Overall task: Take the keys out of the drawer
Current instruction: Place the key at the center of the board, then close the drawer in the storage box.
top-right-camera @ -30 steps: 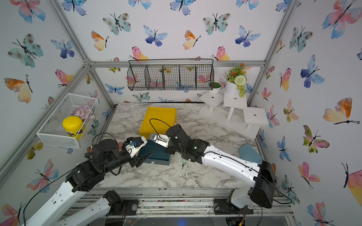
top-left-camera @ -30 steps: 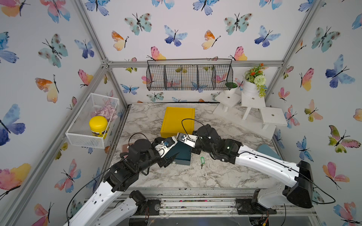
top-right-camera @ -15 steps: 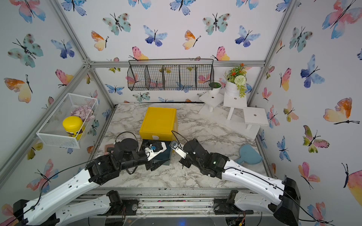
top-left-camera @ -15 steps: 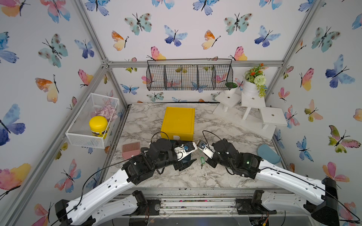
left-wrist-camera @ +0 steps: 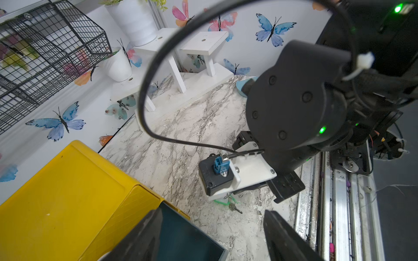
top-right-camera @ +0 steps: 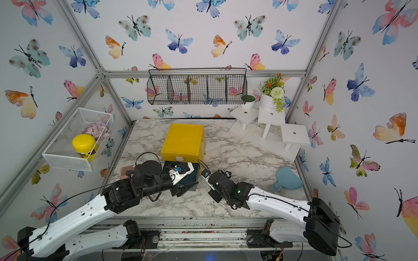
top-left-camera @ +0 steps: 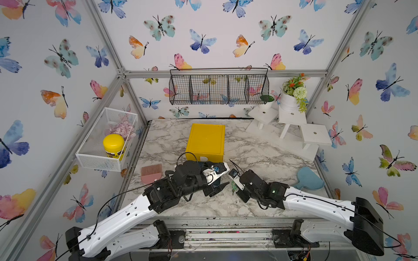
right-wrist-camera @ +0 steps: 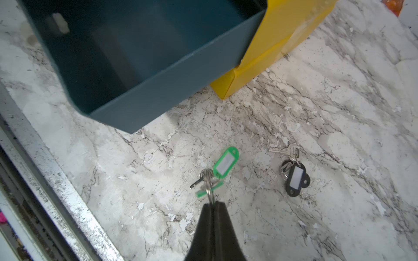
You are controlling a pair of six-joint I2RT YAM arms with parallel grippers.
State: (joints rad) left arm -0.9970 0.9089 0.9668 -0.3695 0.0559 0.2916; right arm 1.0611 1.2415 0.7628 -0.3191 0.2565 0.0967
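Right gripper (right-wrist-camera: pixel 212 205) tight on one green-tagged key bunch (right-wrist-camera: pixel 226 162); one black-tagged bunch (right-wrist-camera: pixel 295 178) nearby; left gripper (left-wrist-camera: pixel 212 212) agape.

— How is the left gripper (left-wrist-camera: pixel 212 228) held?
— Its jaws are spread wide.
— And the right gripper (right-wrist-camera: pixel 212 204)?
— It is pinched shut on the keys (right-wrist-camera: pixel 205 175), which are gripped by the ring at its tips.

Marble table (right-wrist-camera: pixel 339 90) with keys (right-wrist-camera: pixel 294 178), yellow box (top-left-camera: pixel 205 140)
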